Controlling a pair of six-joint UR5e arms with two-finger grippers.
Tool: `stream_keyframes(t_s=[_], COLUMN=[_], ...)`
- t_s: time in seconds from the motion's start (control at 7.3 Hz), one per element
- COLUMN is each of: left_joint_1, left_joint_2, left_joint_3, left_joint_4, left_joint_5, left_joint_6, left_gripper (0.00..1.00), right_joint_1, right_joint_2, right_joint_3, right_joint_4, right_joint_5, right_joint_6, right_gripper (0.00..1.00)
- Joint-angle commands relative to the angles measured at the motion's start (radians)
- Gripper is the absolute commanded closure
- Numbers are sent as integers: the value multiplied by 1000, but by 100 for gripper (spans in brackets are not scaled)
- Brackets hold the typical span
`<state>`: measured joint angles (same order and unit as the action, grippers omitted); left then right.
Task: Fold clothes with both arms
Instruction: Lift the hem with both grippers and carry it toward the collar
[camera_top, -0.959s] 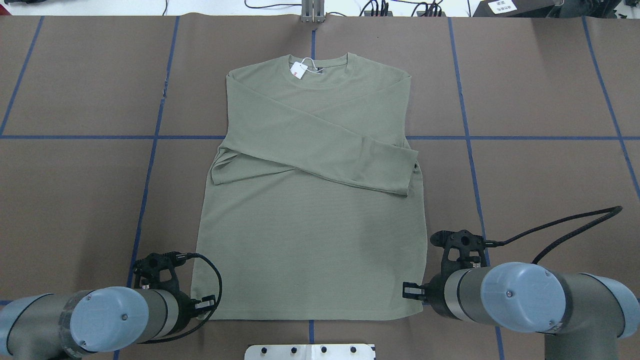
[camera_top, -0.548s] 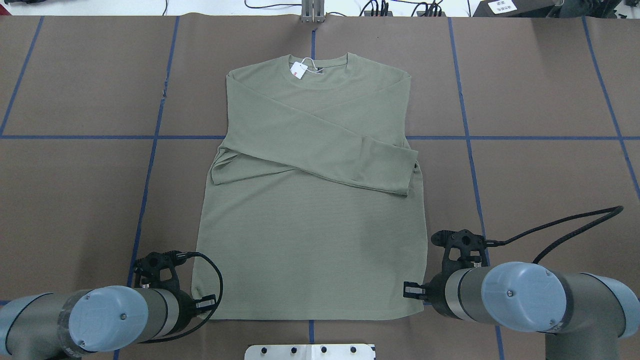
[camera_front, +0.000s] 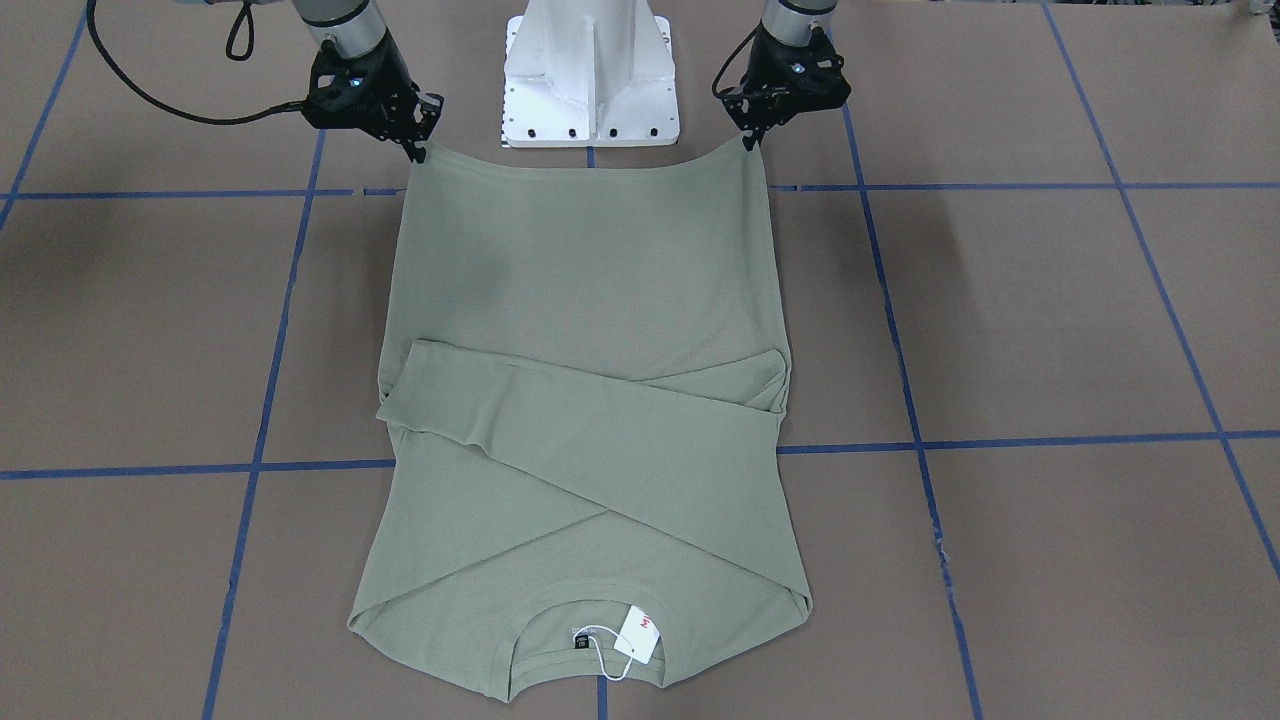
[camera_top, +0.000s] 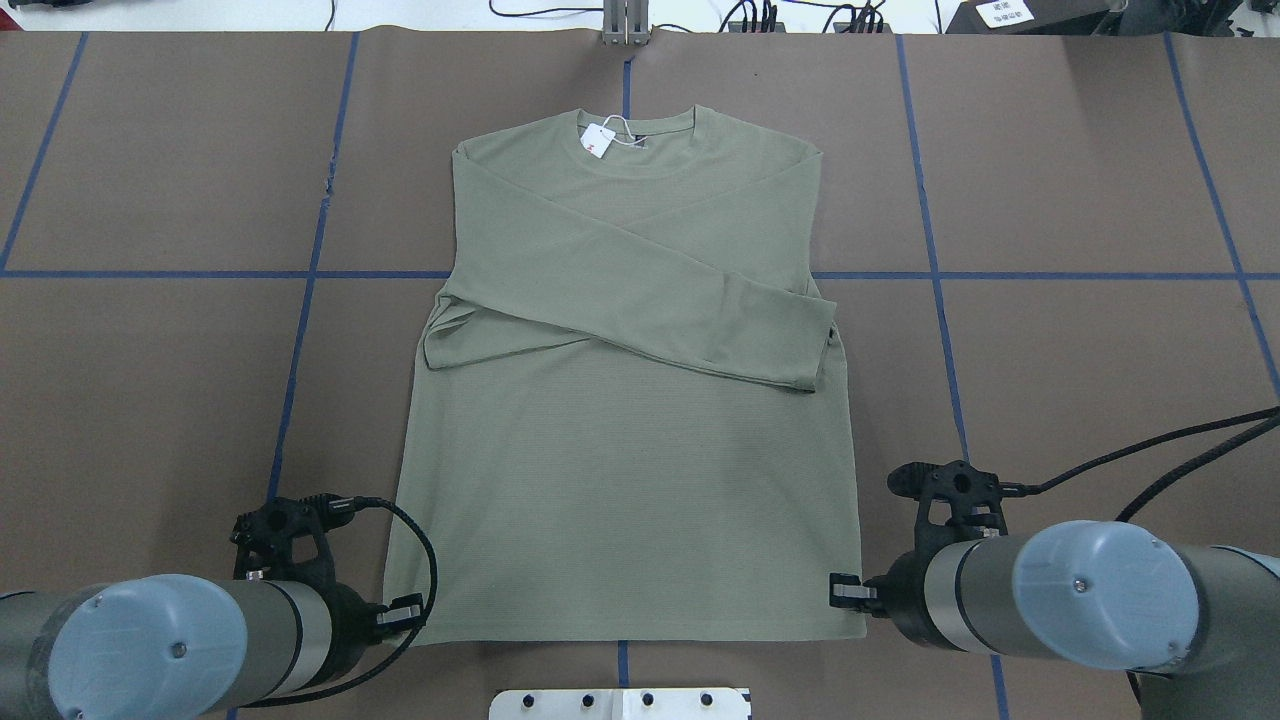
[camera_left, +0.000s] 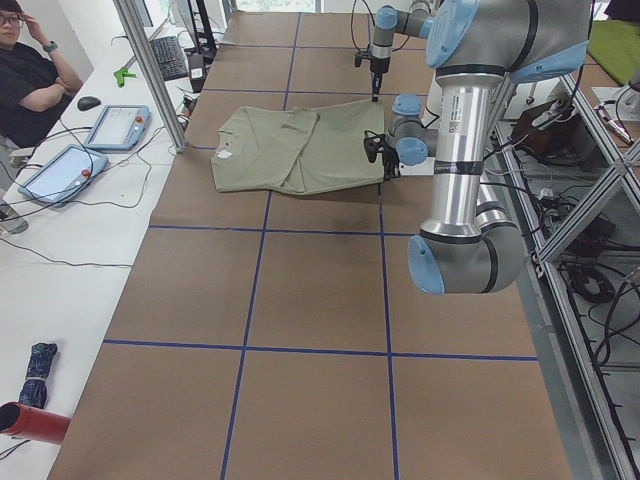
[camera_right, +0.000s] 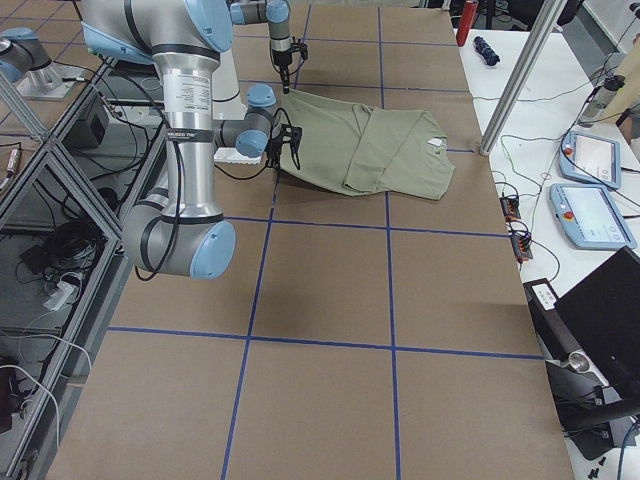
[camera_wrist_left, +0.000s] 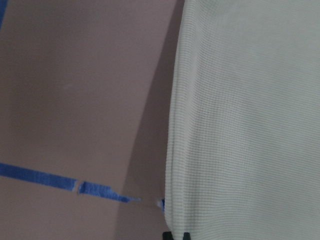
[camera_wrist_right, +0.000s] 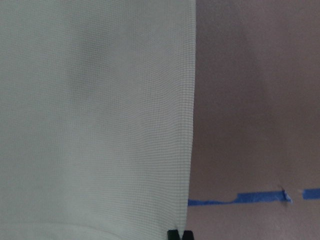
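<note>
The olive-green long-sleeved shirt (camera_top: 620, 450) lies flat on the brown table, collar away from me, both sleeves crossed over the chest. A white hang tag (camera_top: 598, 140) sits at the collar. My left gripper (camera_top: 405, 607) is shut on the near left hem corner. My right gripper (camera_top: 845, 592) is shut on the near right hem corner. In the front-facing view the shirt (camera_front: 590, 280) hangs slightly raised at both corners from the left gripper (camera_front: 750, 140) and the right gripper (camera_front: 417, 150). The wrist views show the shirt edge (camera_wrist_left: 250, 100) (camera_wrist_right: 90, 100) running up from closed black fingertips.
The white pedestal base (camera_front: 590, 70) stands just behind the hem, between the arms. Blue tape lines (camera_top: 300, 275) grid the brown table cover. A metal post (camera_top: 625, 25) stands at the far edge. An operator (camera_left: 30, 70) and tablets (camera_left: 115, 125) are beyond the table's far side.
Both grippers have risen, the left one more. The hem corners moved with them.
</note>
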<state>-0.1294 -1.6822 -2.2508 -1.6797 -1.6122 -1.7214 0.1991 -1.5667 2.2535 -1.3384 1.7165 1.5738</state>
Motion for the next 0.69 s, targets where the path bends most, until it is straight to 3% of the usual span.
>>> stream_keyframes(t_s=[0.0,0.27,0.55], left_joint_1=[48,143,197], left_joint_2=[-1,7,36], left_joint_3=[-50,-108,-241], left_joint_4=[26,31,127], left_joint_5=[0,0,-2], left_joint_6=[-3,-47,-47], left_gripper=[100,100,100], right_joint_1=[-26,-21,-21], right_joint_2=[-88,-140,-168], right_joint_3=[119,188,225], right_joint_4=[1,1,1], right_joint_5=[75,255,291], right_joint_6=[-5,-5,-5], right_gripper=[100,100,100])
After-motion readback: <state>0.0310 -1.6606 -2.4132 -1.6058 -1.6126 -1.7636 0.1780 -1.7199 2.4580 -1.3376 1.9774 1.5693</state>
